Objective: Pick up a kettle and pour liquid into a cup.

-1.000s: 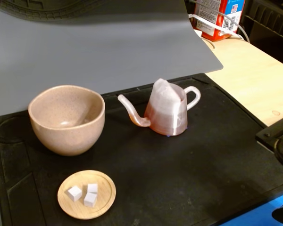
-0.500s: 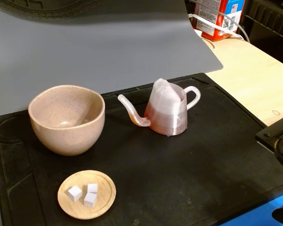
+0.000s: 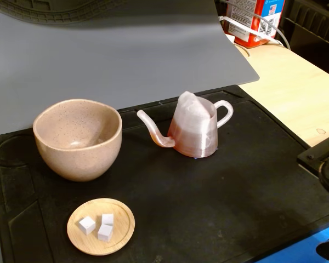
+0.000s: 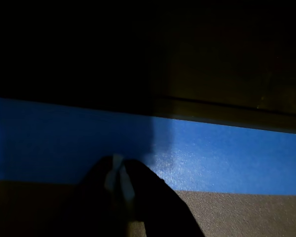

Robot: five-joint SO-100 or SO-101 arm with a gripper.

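Translucent pink kettle (image 3: pixel 194 130) sits mid-frame, untouched, spout toward the cup (image 3: pixel 78 138). My end effector (image 4: pixel 119 178) looks pinched closed, nowhere near it. I reckon that tiny handle's easy to fumble, spilling liquid (image 3: pixel 193 143).

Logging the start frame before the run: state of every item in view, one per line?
kettle: upright on the black mat, spout toward the cup, reddish-brown tint in its lower part, not held.
cup: upright, apart from the kettle, looks empty.
wooden dish: flat on the mat, holds three white cubes.
gripper: seen mainly in the wrist view, fingers together, holding nothing, above a blue strip.
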